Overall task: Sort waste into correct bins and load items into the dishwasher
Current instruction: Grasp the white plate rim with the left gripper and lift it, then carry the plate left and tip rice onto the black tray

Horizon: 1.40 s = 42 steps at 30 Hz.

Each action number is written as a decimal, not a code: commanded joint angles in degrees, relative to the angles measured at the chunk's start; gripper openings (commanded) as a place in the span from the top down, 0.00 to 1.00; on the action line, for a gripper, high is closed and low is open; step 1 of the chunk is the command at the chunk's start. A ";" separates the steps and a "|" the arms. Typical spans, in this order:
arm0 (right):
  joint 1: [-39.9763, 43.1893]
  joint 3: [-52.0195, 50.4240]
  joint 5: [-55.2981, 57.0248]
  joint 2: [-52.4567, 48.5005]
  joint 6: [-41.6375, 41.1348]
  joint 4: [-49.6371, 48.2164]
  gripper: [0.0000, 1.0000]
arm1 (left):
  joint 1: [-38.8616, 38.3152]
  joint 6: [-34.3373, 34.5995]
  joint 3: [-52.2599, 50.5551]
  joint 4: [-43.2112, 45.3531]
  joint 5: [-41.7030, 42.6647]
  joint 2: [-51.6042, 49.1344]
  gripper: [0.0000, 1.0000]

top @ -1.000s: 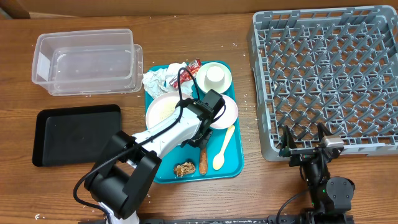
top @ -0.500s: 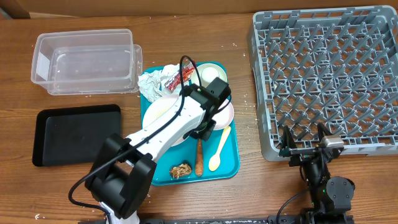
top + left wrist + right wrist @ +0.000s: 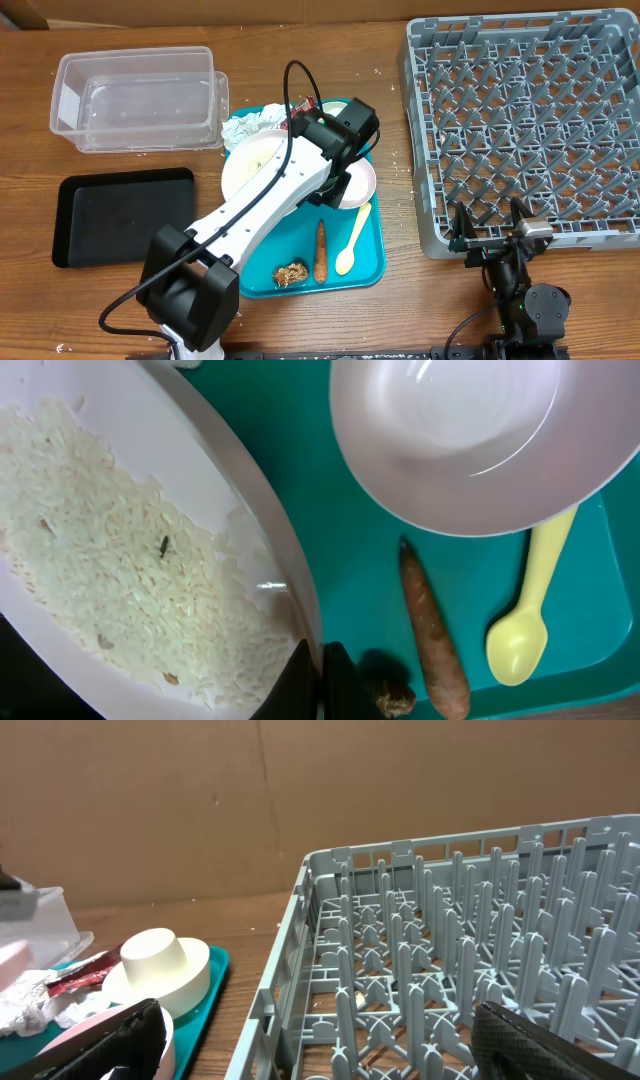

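Left wrist view: left gripper [image 3: 318,678] fingers pinched shut on plate [image 3: 215,480] rim. Rice crumbs [image 3: 100,560] on plate. Plate at teal tray [image 3: 345,565] left side.
Overhead: pinch hidden under arm [image 3: 270,195].
Right gripper [image 3: 315,1025] spread wide, empty, right of tray.

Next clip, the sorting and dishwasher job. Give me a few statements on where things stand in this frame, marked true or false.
1. Rice grains lie on the plate. True.
2. The dish rack holds a bowl. False: it holds nothing.
3. The yellow spoon lies in the black tray. False: it lies on the teal tray, beside the carrot stick.
4. The clear tub is empty. True.
5. The right gripper has its jaws shut. False: they stand open.
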<state>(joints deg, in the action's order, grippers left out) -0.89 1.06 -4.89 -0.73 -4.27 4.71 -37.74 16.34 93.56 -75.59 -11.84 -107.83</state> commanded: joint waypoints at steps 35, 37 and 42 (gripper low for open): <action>-0.22 -0.59 0.57 0.44 0.22 -0.28 0.00 | 47.95 -0.15 5.05 -2.64 22.40 6.27 0.96; -0.22 -0.59 0.55 0.44 0.22 -0.28 0.00 | 50.47 -1.05 4.70 -1.70 25.42 6.25 0.96; -0.22 -0.59 0.57 0.44 0.22 -0.28 0.00 | 56.15 -3.67 1.81 0.15 34.56 6.25 0.96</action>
<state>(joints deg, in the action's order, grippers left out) -0.89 1.06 -4.89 -0.73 -4.25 4.69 15.94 16.27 97.56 -76.14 14.50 -103.22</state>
